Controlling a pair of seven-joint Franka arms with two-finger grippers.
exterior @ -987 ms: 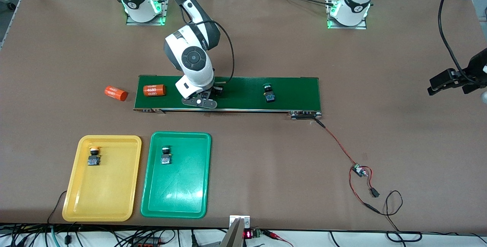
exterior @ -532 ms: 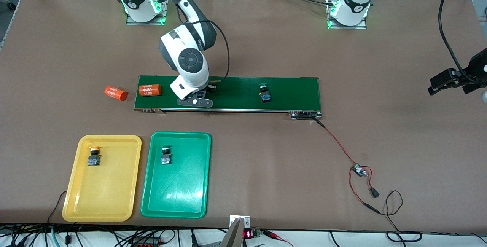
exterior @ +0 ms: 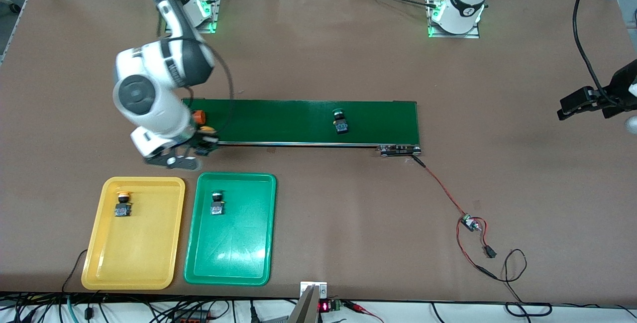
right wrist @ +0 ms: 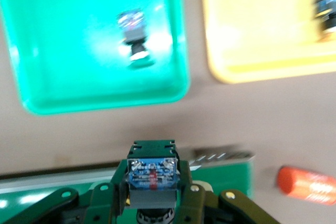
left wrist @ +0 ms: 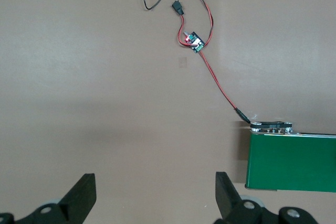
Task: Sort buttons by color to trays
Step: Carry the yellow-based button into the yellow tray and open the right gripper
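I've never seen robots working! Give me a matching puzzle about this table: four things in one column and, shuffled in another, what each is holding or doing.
Things:
A. right gripper
B. left gripper
C. yellow tray
D. conveyor belt

States:
1. open and empty, waiting over bare table
2. holds one yellow-capped button
3. shut on a button
4. carries one green-capped button

Pairs: A-3, B-1, C-2, D-4
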